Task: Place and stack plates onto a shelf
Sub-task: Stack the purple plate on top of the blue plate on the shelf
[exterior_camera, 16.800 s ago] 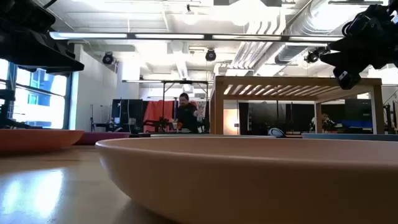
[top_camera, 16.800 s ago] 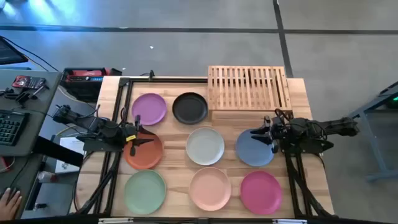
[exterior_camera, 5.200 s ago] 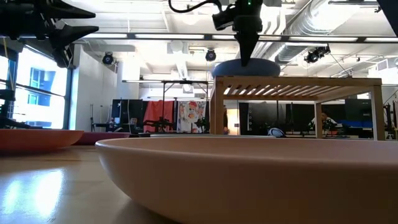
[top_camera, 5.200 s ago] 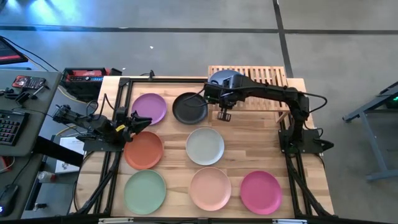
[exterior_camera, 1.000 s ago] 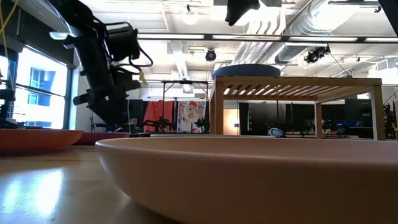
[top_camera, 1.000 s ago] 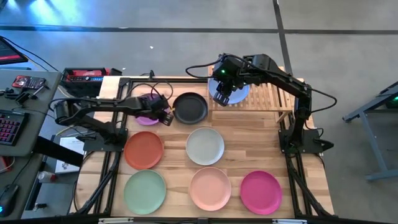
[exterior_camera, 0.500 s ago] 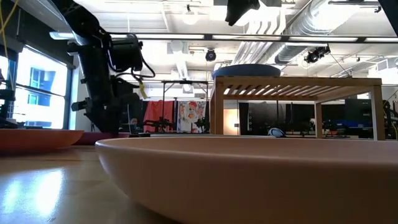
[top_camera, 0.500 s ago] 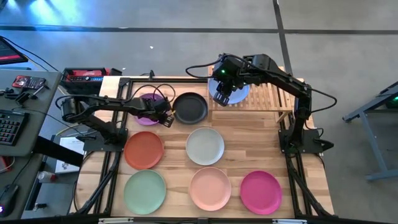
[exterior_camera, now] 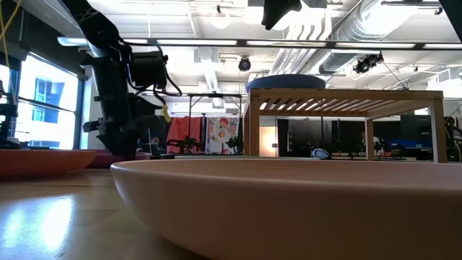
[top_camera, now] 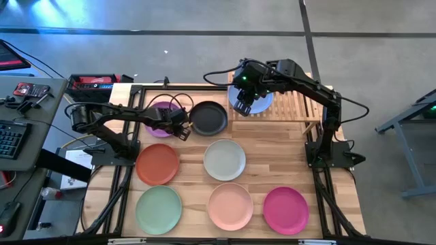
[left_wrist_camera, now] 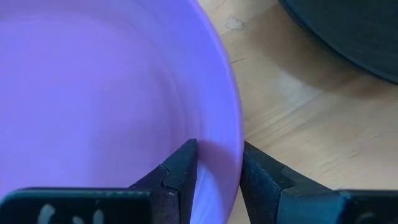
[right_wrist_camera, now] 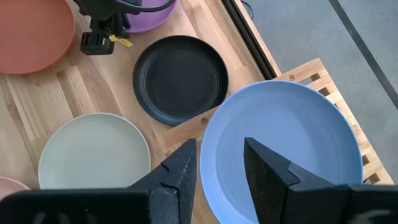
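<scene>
High view: the plank tabletop [top_camera: 272, 153] is seen from straight above, with round, matte, shallow plates laid out on it.
Left gripper [left_wrist_camera: 217, 163]: its two dark fingers straddle the rim of the purple plate [left_wrist_camera: 93, 93], one inside the dish and one outside; the fingers are seen close against the rim, but a firm clamp cannot be told.
Purple plate surface: smooth and matte, with a gently raised curved rim.
Black plate [top_camera: 208, 118]: a dark matte disc lying just beside the left gripper, on the bare wood past the purple rim.
Right gripper [right_wrist_camera: 221, 163]: held above the blue plate [right_wrist_camera: 283, 146], its fingers apart and nothing between them.
Blue plate: a pale blue shallow disc resting on the shelf [top_camera: 293, 102], at the shelf end nearest the black plate.
Shelf: light wood, slatted, rectangular, raised on legs as shown in the low view.
Other plates: rust-orange [top_camera: 157, 164], off-white [top_camera: 225, 159], mint green [top_camera: 159, 209], peach-pink [top_camera: 230, 205] and magenta [top_camera: 285, 209] lie flat on the planks, well apart from both grippers.
</scene>
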You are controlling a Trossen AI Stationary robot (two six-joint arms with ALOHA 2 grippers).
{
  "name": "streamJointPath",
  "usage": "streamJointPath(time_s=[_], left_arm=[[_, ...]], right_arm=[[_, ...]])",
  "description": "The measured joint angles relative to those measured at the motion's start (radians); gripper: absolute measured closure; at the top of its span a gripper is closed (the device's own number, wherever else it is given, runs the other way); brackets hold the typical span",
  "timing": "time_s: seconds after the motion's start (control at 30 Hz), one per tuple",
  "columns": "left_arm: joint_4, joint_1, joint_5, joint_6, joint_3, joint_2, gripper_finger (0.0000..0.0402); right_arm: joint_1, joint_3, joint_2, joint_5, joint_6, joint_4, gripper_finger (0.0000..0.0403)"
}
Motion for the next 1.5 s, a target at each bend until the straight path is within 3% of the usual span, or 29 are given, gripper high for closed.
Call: streamJointPath(time_s=[0.43, 1.07, 1.5], left_arm=[[-0.010, -0.006, 0.022, 0.080, 0.001, -0.030, 0.0389], [-0.191, -0.105, 0.095, 0.197, -0.002, -0.319, 0.0395], [-0.202, -0.204, 0.225, 0.523, -0.002, -0.493, 0.0396]], right_arm=[[0.000, 0.000, 0.000, 0.000, 0.003, 0.000, 0.0295], [0.001, 0.000, 0.000, 0.000, 0.095, 0.001, 0.0295], [0.028, 0.000, 0.000, -0.009, 0.257, 0.001, 0.0295]])
